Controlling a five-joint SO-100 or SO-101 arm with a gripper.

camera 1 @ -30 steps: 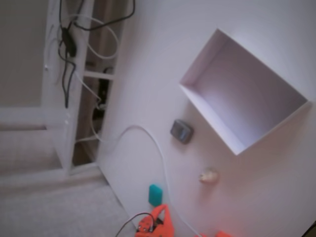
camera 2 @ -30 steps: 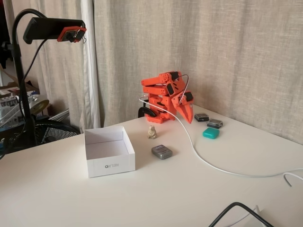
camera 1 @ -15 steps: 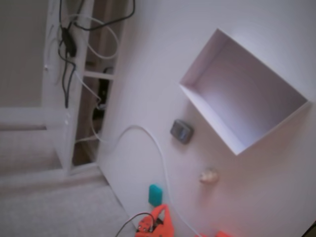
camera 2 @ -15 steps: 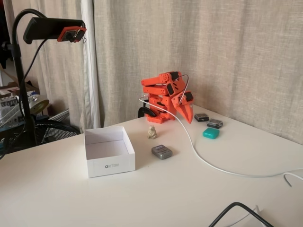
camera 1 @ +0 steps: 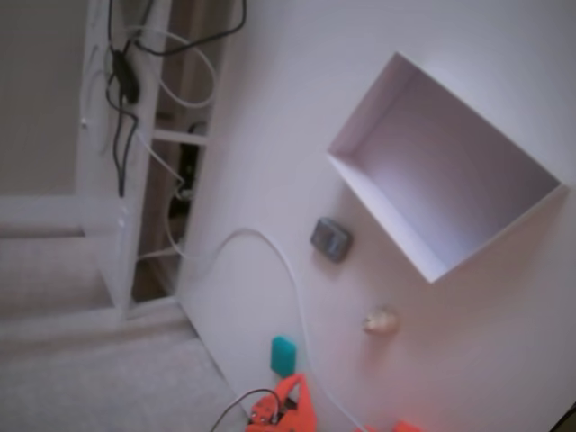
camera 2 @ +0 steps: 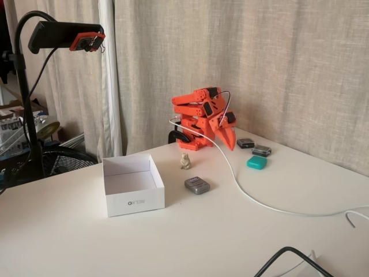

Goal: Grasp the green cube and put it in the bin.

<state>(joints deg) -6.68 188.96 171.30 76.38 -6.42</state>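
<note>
The green cube [camera 2: 256,163] [camera 1: 283,355] is a small teal block with rounded corners lying on the white table. My orange gripper [camera 2: 230,142] hangs folded near the arm's base, fingers pointing down and shut with nothing between them, a short way behind and to the left of the cube. Only its tip shows at the bottom edge [camera 1: 290,396] in a fixed view, just below the cube. The bin [camera 2: 134,202] [camera 1: 396,243] is a white open-top box, empty, standing well away at the table's left in a fixed view.
A grey rounded block [camera 2: 197,185] [camera 1: 331,239] lies between bin and arm. A small beige figurine [camera 2: 185,161] [camera 1: 380,320] stands near the base. Two small dark blocks [camera 2: 253,147] sit behind the cube. A white cable [camera 2: 253,199] runs across the table.
</note>
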